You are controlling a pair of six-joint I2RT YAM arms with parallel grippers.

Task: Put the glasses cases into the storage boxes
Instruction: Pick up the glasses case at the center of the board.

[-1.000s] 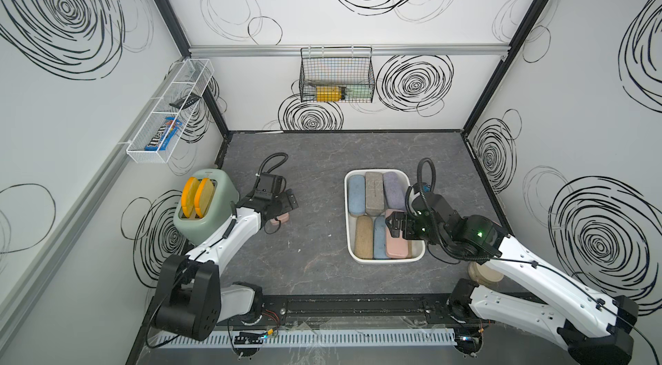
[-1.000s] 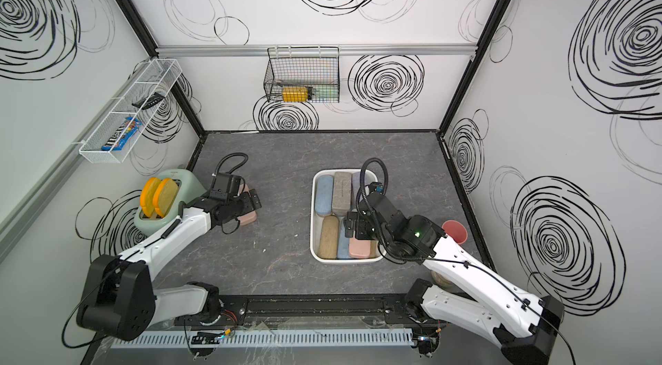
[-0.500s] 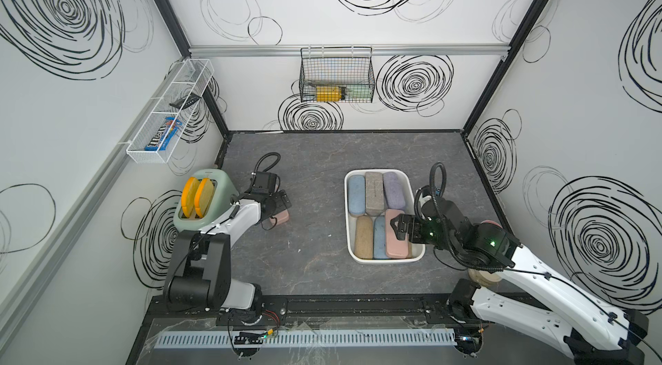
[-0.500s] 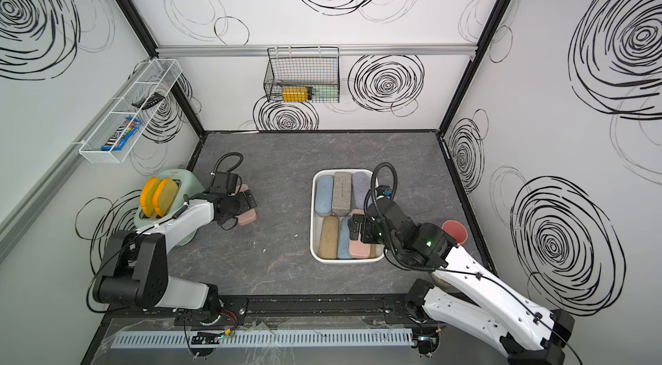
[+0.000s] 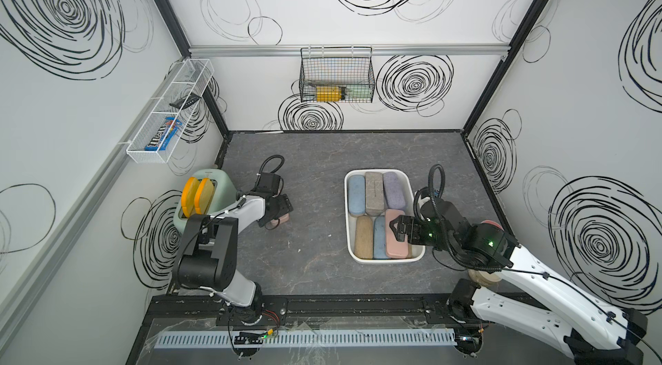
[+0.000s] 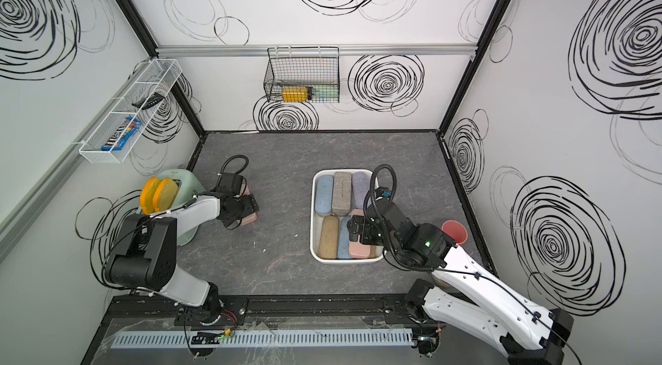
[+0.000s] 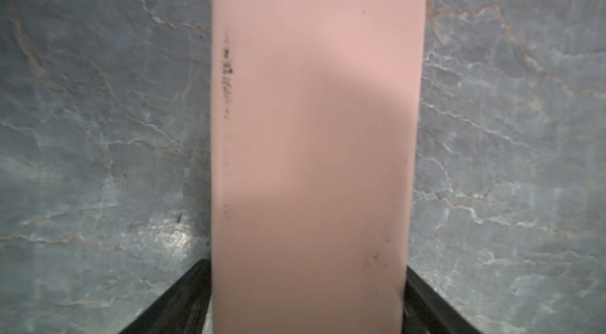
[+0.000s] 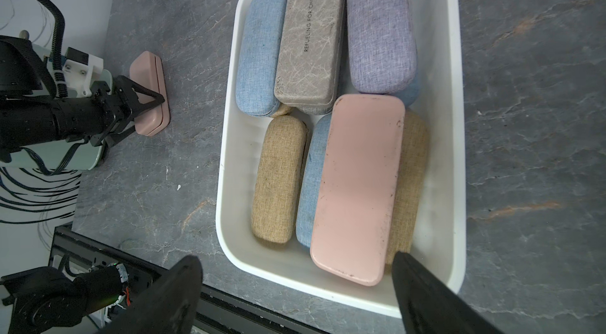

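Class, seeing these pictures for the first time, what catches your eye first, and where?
A white shallow plastic tub, right of the table's middle, is packed with blue, grey, lilac and tan fabric cases, a flat pink case on top; the open right gripper hovers over it. Beside the mint-green toaster, the left gripper straddles a second pink case on the dark table.

table middle: open grey table [image 5: 315, 238] between pink case [image 8: 144, 63] and white tub [image 5: 346, 209]
left wall: green toaster [image 5: 224, 184] blocks
tub: packed with cases, little room
right wall: pink cup [image 6: 454, 232] stands there
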